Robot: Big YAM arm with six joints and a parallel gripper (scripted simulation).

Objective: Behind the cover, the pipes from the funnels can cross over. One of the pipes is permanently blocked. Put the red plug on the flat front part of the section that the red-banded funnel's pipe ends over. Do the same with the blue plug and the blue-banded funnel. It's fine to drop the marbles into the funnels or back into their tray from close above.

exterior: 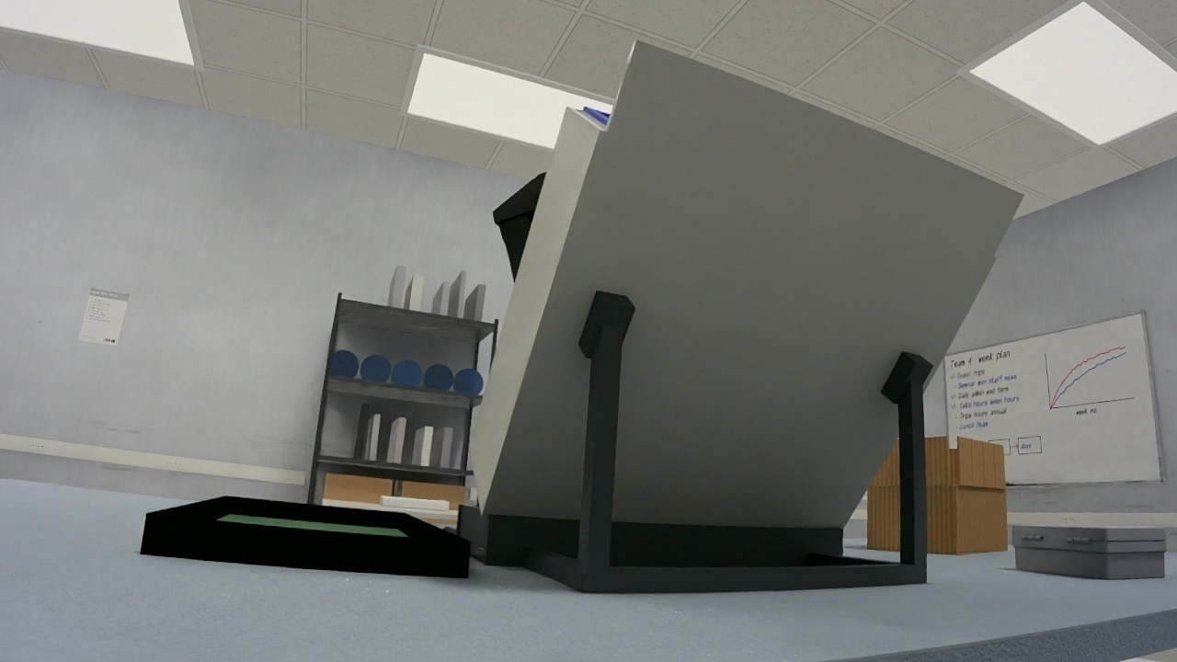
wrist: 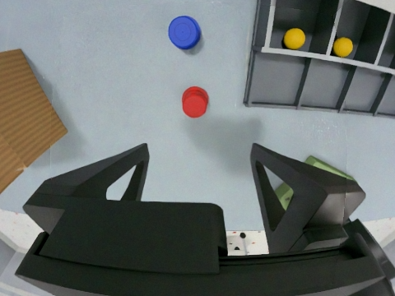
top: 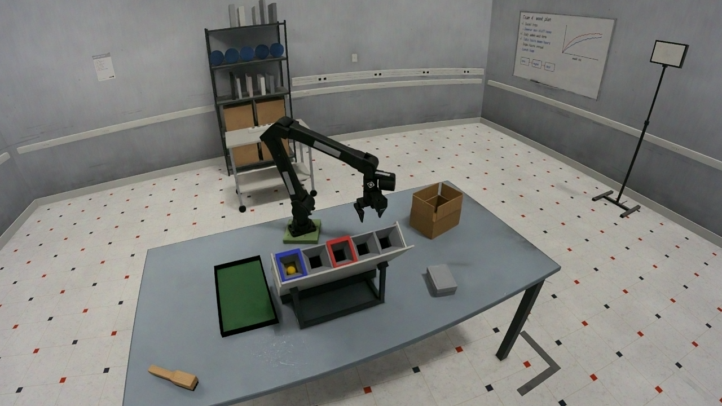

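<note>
In the wrist view the red plug (wrist: 195, 101) stands on the table just ahead of my open, empty gripper (wrist: 199, 164). The blue plug (wrist: 184, 32) stands farther ahead. At the upper right is the sectioned catch tray (wrist: 325, 57); two yellow marbles (wrist: 294, 38) (wrist: 342, 46) lie in its back compartments, and its flat front parts are bare. In the top view my gripper (top: 370, 211) hovers behind the white funnel cover (top: 340, 257), near its right end. The blue-banded funnel (top: 290, 263) holds a yellow marble (top: 290, 270). The red-banded funnel (top: 341, 251) looks empty.
A cardboard box (top: 435, 209) stands to the right of the gripper in the top view, also at the left edge of the wrist view (wrist: 22, 111). A green marble tray (top: 243, 295), a grey box (top: 441, 279) and a wooden brush (top: 172, 376) lie on the table. The arm's green base (top: 302, 231) is behind the funnels.
</note>
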